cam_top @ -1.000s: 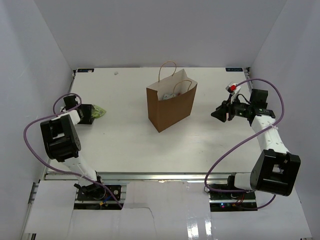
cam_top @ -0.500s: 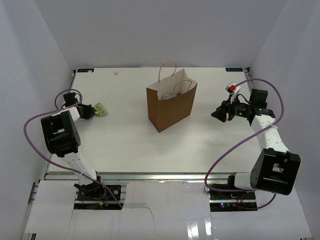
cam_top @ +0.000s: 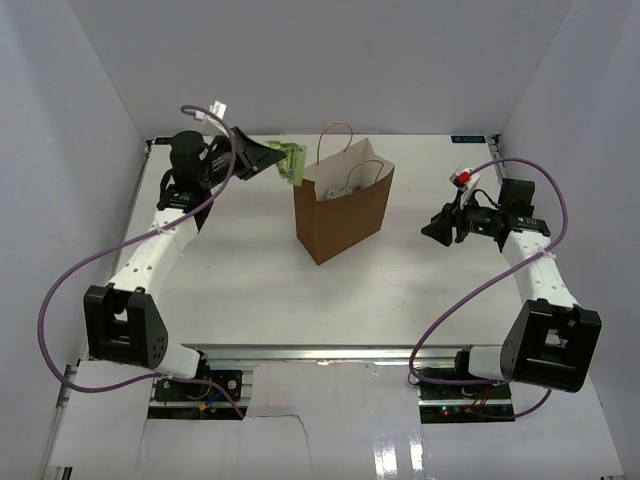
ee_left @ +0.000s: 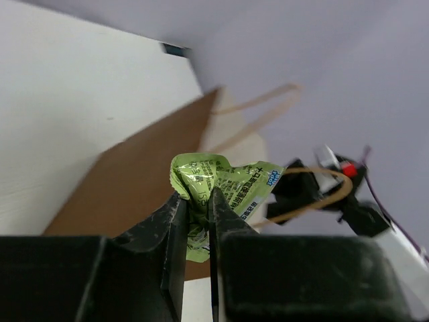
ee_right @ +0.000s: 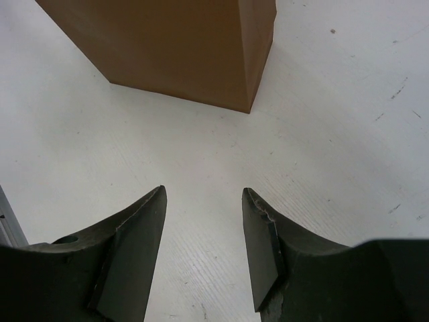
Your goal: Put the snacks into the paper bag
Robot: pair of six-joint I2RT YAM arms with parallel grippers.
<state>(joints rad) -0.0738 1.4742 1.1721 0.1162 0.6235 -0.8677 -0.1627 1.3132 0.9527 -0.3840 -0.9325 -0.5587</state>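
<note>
Crumpled light-green foil packet (ee_left: pixel 234 182), dark print

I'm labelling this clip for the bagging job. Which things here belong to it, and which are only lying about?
Belongs: paper bag, upright; packets inside it; green packet, pinched in the left gripper beside the bag's top.
Just there: right gripper, open and empty; purple cables; table.

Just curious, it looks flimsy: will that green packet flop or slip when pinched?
Probably floppy: the green snack packet crumples where the left tool pinches it. Likely light, held by one edge. Its glossy wrapper might slip.
</note>
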